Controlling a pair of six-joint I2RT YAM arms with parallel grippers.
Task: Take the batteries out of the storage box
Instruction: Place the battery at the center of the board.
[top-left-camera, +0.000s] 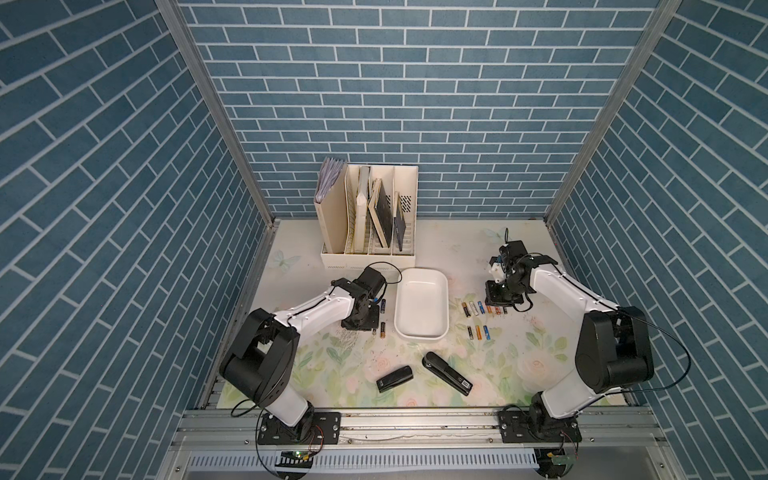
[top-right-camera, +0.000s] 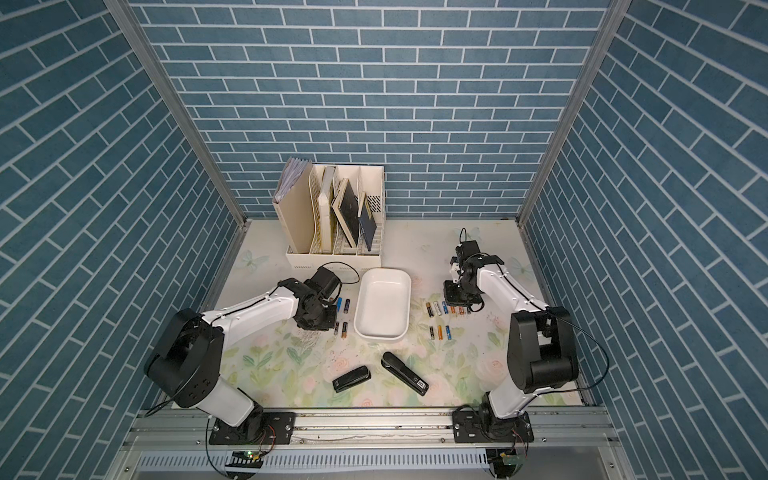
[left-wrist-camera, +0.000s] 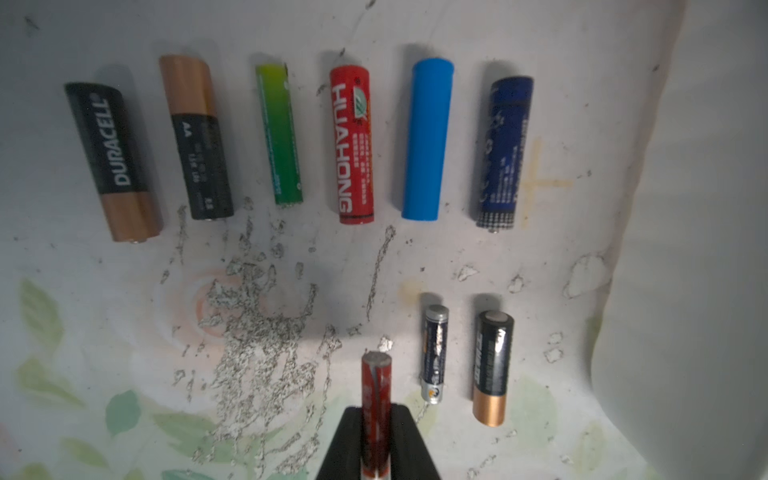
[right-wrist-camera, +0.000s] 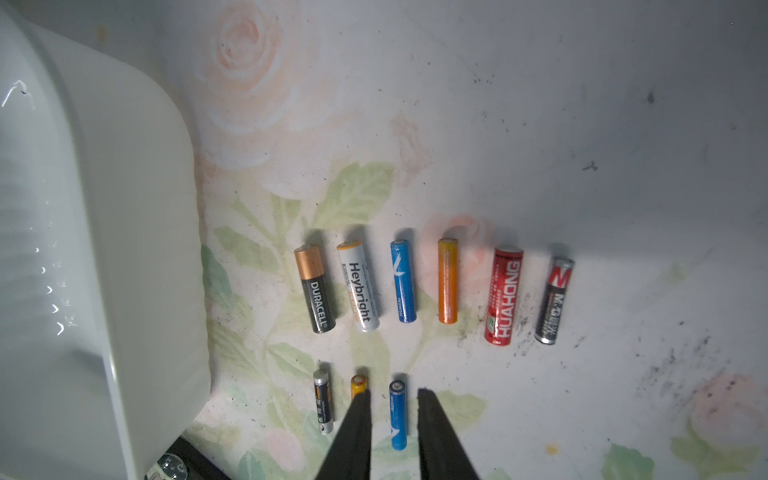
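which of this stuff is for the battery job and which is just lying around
Job: storage box, empty; batteries laid out either side of it; red battery in the left claw.
Just lying about: short stapler; long stapler; file holder with books.

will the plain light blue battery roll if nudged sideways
Probably: the plain light blue battery is a smooth cylinder lying on its side on the flat table. The HUAHONG battery and dark blue battery beside it might stop it.

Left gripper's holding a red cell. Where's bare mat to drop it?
Bare mat beside the small navy battery, on the side away from the storage box, by the left gripper. Crowded: the six-battery row beyond it.
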